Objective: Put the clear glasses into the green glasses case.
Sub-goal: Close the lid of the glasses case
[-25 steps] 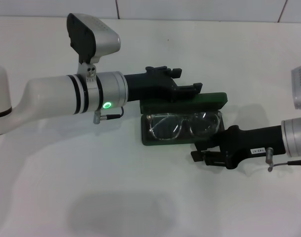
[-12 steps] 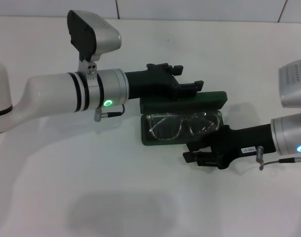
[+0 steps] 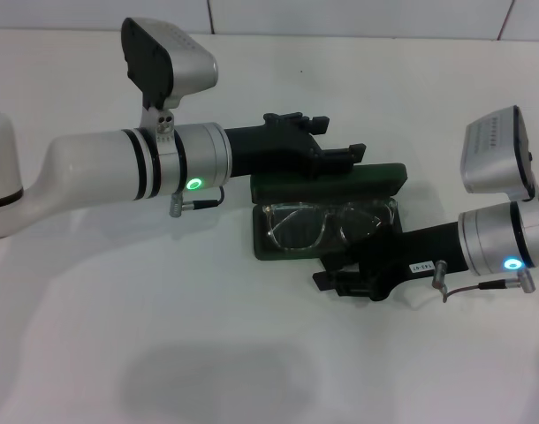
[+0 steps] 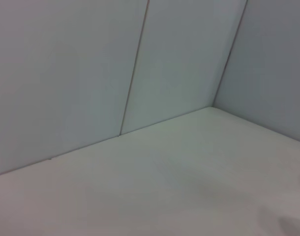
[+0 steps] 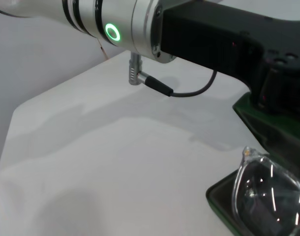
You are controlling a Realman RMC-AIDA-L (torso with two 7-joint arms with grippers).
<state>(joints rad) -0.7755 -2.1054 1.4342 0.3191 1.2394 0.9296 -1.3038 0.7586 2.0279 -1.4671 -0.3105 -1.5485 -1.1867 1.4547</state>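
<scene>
The green glasses case [image 3: 271, 250] lies open at the table's middle, its lid [image 3: 340, 181] raised on the far side. The clear glasses [image 3: 327, 225] rest inside the base with their lenses facing up. My left gripper [image 3: 342, 138] hangs open over the lid's far edge, its lower finger [image 3: 345, 154] close above the lid. My right gripper [image 3: 327, 279] sits low on the table just in front of the case's near edge, apart from the glasses. The right wrist view shows a corner of the case [image 5: 224, 209], one lens of the glasses [image 5: 268, 194] and the left gripper's black body [image 5: 214, 44].
White tabletop [image 3: 208, 353] lies all around the case, with a tiled wall [image 3: 358, 13] at the back. The left arm's cable [image 5: 189, 93] hangs under its wrist near the case. The left wrist view holds only bare table and wall.
My right arm has slid to the left along the case's front edge, and its wrist has turned. The left arm, the case and the glasses have stayed put.
</scene>
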